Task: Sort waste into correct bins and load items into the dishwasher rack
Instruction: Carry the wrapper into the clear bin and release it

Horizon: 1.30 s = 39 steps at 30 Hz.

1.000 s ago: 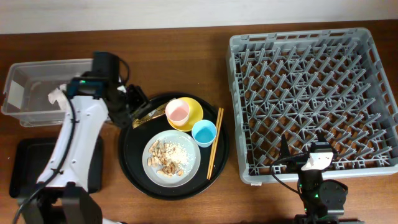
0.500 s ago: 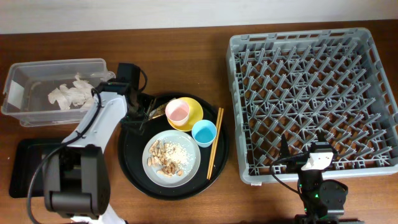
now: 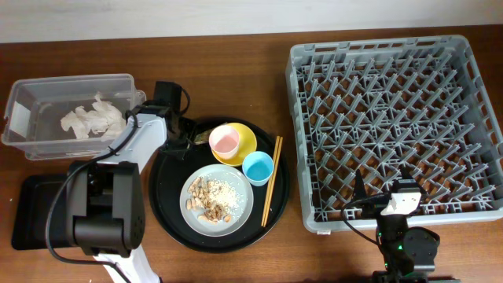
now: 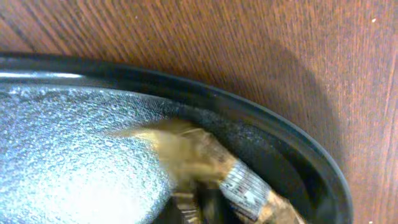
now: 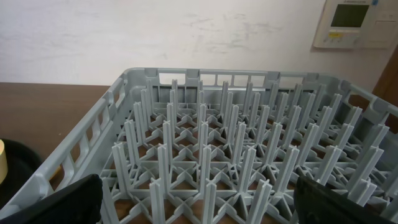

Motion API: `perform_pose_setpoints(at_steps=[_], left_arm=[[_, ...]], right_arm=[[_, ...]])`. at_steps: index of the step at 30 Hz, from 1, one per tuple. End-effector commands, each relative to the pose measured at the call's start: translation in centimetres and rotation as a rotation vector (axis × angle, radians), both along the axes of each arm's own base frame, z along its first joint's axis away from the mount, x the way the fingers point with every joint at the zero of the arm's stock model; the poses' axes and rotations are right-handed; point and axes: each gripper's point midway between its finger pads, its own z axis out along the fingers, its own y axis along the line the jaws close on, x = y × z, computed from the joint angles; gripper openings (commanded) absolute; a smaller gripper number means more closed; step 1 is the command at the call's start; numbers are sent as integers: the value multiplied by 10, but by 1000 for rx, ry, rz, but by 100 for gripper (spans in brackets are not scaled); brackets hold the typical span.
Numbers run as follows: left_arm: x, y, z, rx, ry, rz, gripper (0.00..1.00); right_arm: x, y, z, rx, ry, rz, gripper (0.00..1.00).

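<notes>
My left gripper [image 3: 187, 144] is down on the upper left of the round black tray, shut on the small brown wrapper scrap [image 3: 201, 138]. The left wrist view shows that wrapper [image 4: 199, 155] close up, running down between my jaws [image 4: 208, 208]. The crumpled napkin [image 3: 94, 118] lies in the clear box [image 3: 31, 141]. On the tray are the pink cup [image 3: 225, 141] in the yellow bowl [image 3: 247, 135], the blue cup [image 3: 257, 167], the grey plate [image 3: 240, 208] with peanut shells [image 3: 207, 200], and the chopsticks [image 3: 271, 181]. My right gripper [image 5: 199, 199] stands open at the front edge of the rack [image 5: 205, 155].
The shallow black rectangular tray [image 3: 31, 208] sits at the front left, partly under my left arm. The round black tray [image 3: 169, 208] lies between the bins and the grey rack [image 3: 393, 118], which fills the right half of the table.
My left arm has shifted a little to the right at the round tray's rim. Its jaws have closed around the wrapper. The right arm has not moved.
</notes>
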Motion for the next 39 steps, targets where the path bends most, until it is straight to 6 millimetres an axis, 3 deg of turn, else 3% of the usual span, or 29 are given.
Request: perform_pose_setpoints(at_steps=[1,3,5,8,10,11,13,17,20,23,24,25,28,30,32,34,35,38,39], left_arm=[[-2,-6,0,-23,2,-49,1],[9,-3,23,-21,-68,-97,1],[23,0,61,-2,-180,-163,1],[37,10,143,55,-402,-203,1],[41,44,192,203,-536,-120,1],[37,71,215,313,-579,-40,1],[27,118,242,461,-616,94,1],[24,206,251,694,-580,130,1],[27,258,246,821,-536,109,2],[23,285,221,836,-456,112,5],[22,288,210,827,-426,110,12],[24,289,200,816,-407,102,36],[37,276,183,723,-434,41,43],[47,262,190,659,-504,1,51],[45,240,211,577,-582,-54,59],[28,201,249,455,-688,-140,70],[19,187,261,408,-719,-174,70],[-37,131,299,308,-788,-375,70],[-58,121,300,302,-763,-417,70]], right_arm=[[0,-3,-3,0,4,-15,98],[0,-3,-3,0,5,-15,98],[0,-3,-3,0,4,-15,98],[0,-3,-3,0,4,-15,98],[0,-3,-3,0,5,-15,98],[0,-3,-3,0,5,-15,98],[0,-3,-3,0,4,-15,98],[0,-3,-3,0,4,-15,99],[0,-3,-3,0,4,-15,98],[0,-3,-3,0,5,-15,98],[0,-3,-3,0,4,-15,98],[0,-3,-3,0,4,-15,98],[0,-3,-3,0,4,-15,98],[0,-3,-3,0,4,-15,98],[0,-3,-3,0,5,-15,98],[0,-3,-3,0,5,-15,98],[0,-3,-3,0,4,-15,98],[0,-3,-3,0,4,-15,98],[0,-3,-3,0,5,-16,98]])
